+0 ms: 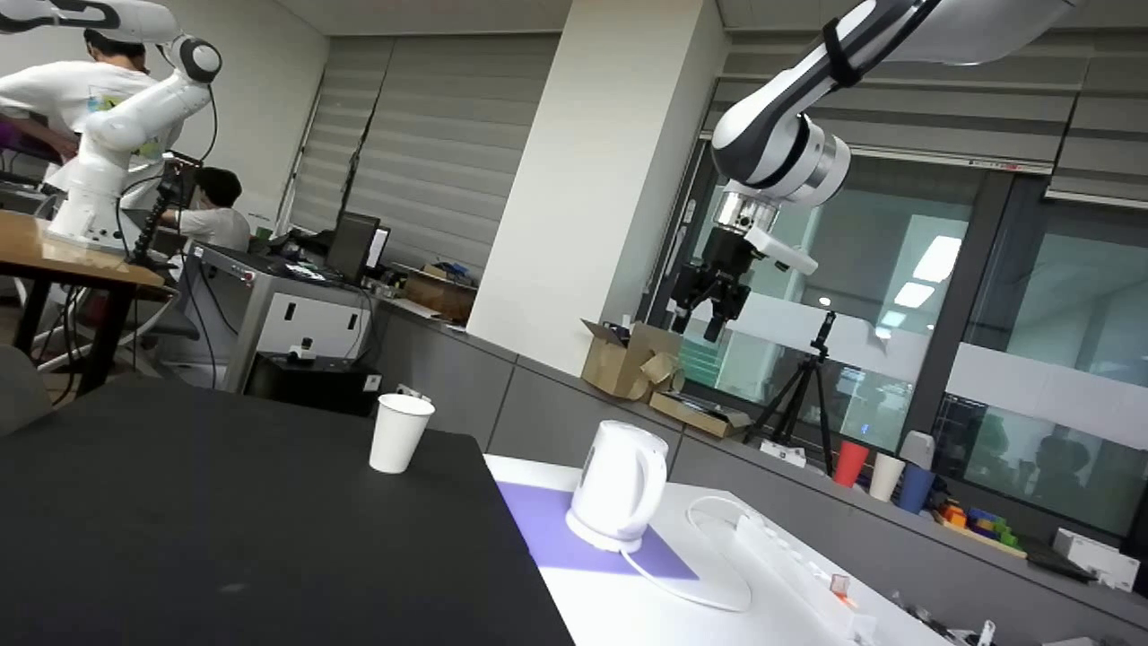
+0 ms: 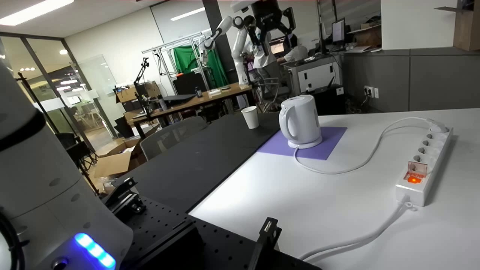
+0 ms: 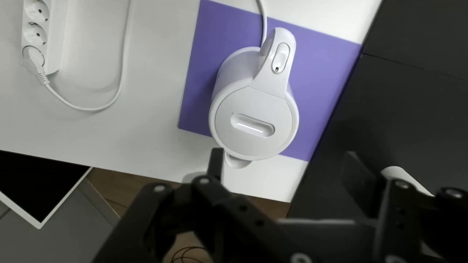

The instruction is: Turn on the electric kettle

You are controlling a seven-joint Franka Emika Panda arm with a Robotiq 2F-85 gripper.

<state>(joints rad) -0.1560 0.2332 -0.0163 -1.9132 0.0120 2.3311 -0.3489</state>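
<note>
One kettle (image 2: pixel 302 120) inside purple mat (image 2: pixel 331 135) edges; room below spread pincer (image 1: pixel 697 327).

Here's a black gripper (image 1: pixel 697 326) studded with screws (image 3: pixel 204 180); just above it, silver collar (image 1: pixel 747 211); higher, white arm (image 1: pixel 776 103), black strap (image 1: pixel 838 56); well apart, blue lights (image 2: pixel 95 250) glowing!

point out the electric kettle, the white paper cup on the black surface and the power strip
Electric kettle (image 2: pixel 304 122): in an exterior view, on its white body
White paper cup (image 1: pixel 398 440): in an exterior view, on its outer wall
Power strip (image 2: pixel 428 159): in an exterior view, on its top face
</note>
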